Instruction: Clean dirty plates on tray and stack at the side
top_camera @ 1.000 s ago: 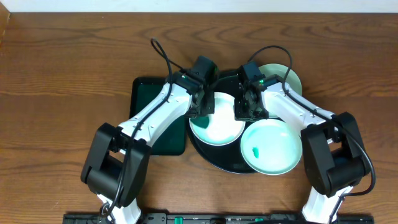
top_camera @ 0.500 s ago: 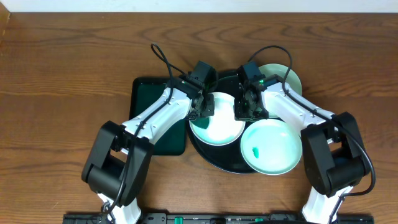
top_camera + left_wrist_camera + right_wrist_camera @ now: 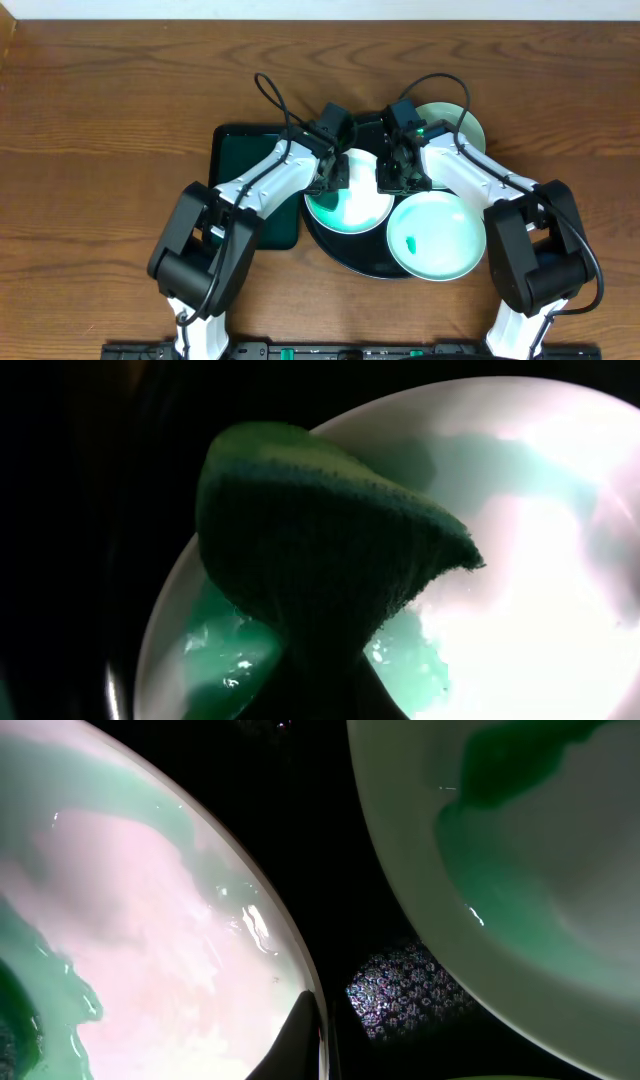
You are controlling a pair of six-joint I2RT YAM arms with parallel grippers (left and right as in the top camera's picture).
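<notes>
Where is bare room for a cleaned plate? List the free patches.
Bare brown wooden table lies left of the dark green rectangular tray and right of the glossy black round tray. The black tray itself is crowded with small pale round plates.

Green rectangular tray, wooden table, green sponge

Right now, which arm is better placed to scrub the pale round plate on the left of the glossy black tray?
Left. The left gripper holds the green sponge on that pale round plate; the right gripper pinches its rim, steadying it.
</notes>
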